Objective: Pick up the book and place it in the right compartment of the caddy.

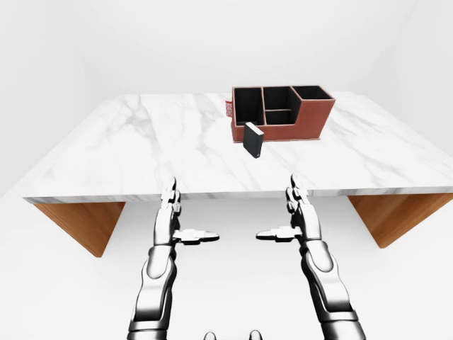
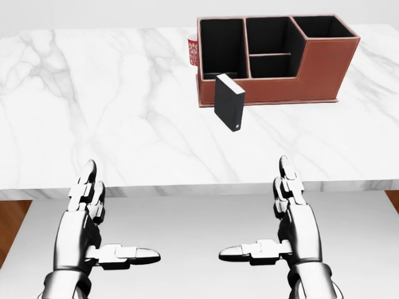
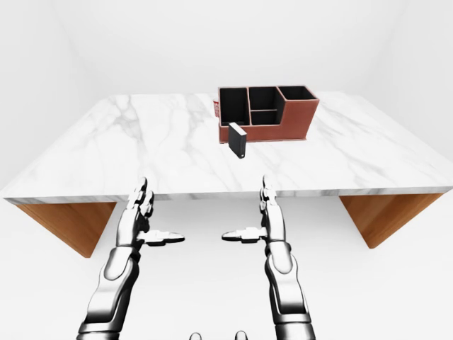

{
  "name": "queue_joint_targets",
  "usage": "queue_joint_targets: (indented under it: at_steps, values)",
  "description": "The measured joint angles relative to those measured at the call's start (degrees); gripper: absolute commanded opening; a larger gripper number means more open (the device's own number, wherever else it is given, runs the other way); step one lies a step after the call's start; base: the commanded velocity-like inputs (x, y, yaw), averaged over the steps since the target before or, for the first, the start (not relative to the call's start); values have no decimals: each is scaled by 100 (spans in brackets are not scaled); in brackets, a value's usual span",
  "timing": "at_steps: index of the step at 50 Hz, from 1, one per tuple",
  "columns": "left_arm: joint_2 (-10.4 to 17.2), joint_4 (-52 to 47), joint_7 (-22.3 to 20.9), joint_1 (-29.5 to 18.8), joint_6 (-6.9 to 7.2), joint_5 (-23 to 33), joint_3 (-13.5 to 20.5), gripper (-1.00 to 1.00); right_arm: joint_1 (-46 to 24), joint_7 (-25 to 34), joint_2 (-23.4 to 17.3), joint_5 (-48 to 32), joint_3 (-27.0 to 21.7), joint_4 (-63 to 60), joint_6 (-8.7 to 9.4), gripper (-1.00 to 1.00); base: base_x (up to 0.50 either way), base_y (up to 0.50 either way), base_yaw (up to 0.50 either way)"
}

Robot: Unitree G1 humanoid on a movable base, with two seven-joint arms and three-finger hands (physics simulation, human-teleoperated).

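A small black book [image 2: 229,102] stands upright on the marble table [image 2: 93,112], just below the left end of the red-brown caddy [image 2: 324,68] in the head view. The caddy has black compartments: a tall one at the left, two small ones in the middle, one at the right [image 2: 322,25]. My left hand [image 2: 103,221] and right hand [image 2: 277,218] hover open below the table's near edge, fingers straight, thumbs pointing toward each other. Neither touches anything.
A small red-and-white patterned object [image 2: 192,52] peeks out behind the caddy's left side. The table's wooden legs [image 1: 81,223] show under both ends. White floor and walls surround the table.
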Motion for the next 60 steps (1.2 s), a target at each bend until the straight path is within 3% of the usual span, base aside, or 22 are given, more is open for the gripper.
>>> queue_joint_targets:
  at_steps: [13, 24, 47, 60]
  values:
    - [43, -4, -93, 2, -16, -91, 97, 100, -45, 122, -49, -11, -71, 173, -117, 100, 0, 0, 0]
    - [51, -9, -137, 20, -72, -120, 111, 100, -21, 163, -50, -73, -45, 137, -112, 100, 0, 0, 0]
    - [55, 26, -159, 12, -117, -121, 99, 100, -41, 198, -51, -153, -33, 209, -134, 100, 0, -36, 0]
    - [38, -31, -153, 31, -117, -82, 71, 100, -29, 190, -59, -193, -25, 173, -130, 100, 0, -14, 0]
